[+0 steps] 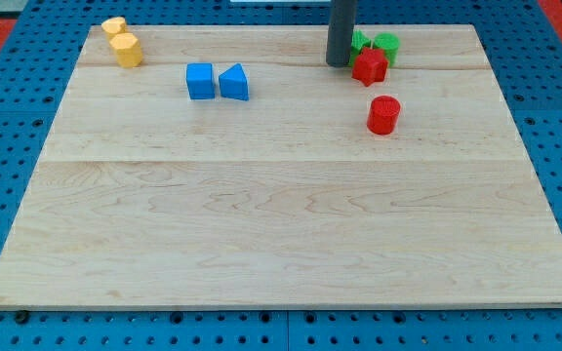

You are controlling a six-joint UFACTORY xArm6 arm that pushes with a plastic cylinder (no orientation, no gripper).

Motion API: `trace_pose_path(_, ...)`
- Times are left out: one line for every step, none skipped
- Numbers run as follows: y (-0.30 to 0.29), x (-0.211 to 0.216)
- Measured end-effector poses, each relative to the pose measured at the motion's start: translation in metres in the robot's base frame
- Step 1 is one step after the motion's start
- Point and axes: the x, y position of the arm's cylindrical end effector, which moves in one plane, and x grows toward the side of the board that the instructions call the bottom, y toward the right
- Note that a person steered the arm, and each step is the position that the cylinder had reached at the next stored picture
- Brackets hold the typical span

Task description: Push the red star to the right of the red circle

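1 red star (370, 66) touching my tip (338, 64), on its right, above red circle (383, 114).

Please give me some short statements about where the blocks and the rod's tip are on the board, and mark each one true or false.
1. My tip stands just at the view's left of the red star. True.
2. The red star lies below the red circle. False: it lies above it, nearer the view's top.
3. The blue cube and the blue triangle sit side by side. True.
4. The two yellow blocks are at the board's bottom right. False: they are at the top left corner.
5. Green blocks lie behind the red star. True.
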Motion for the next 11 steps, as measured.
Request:
trace_pose_path(0.009, -0.005)
trace_pose_path(0.029, -0.004)
trace_pose_path(0.026, 0.019)
trace_pose_path(0.054, 0.033)
trace_pose_path(0.071, 0.013)
trace_pose_path(0.100, 0.024)
trace_pose_path(0.107, 0.047)
trace_pose_path(0.101, 0.066)
trace_pose_path(0.099, 0.083)
trace_pose_path(0.078, 0.116)
trace_pose_path(0.036, 0.129)
